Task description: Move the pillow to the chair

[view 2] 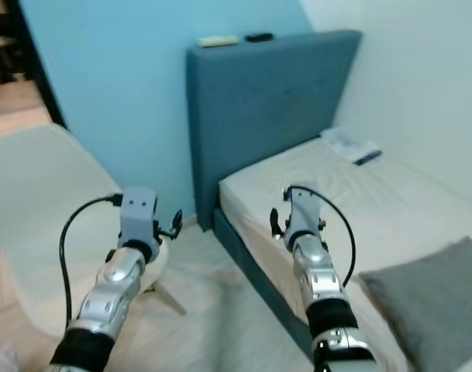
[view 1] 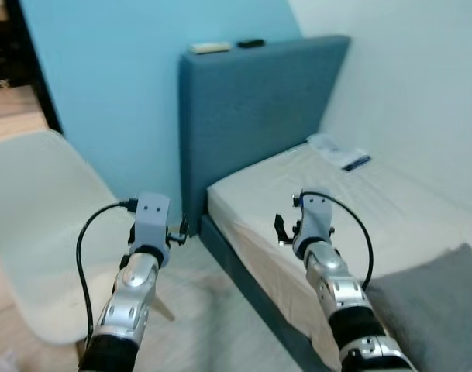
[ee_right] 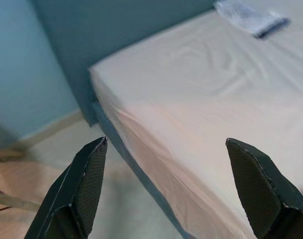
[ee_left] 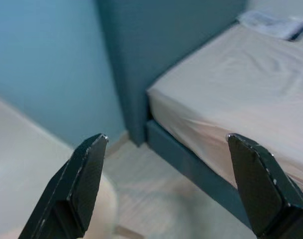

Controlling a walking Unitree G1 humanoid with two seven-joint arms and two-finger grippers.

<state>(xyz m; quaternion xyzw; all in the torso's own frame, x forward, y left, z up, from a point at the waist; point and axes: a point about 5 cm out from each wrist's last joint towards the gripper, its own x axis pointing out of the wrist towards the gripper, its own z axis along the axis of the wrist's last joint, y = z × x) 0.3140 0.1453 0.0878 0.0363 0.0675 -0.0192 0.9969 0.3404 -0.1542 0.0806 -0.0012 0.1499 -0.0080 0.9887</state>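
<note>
Pillow (view 1: 441, 306) on bed, beside right arm

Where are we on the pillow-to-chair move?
Done: nothing yet. The grey pillow lies on the bed at its near right end, and the white chair seat on the left holds no pillow.

In hand: nothing. The left claw and right claw are both open, raised in front between chair and bed.

Left: reach the pillow, grasp it, carry it to the chair.

Open floor (view 1: 220, 310) between chair (view 1: 42, 225) and bed (view 1: 360, 209)
</note>
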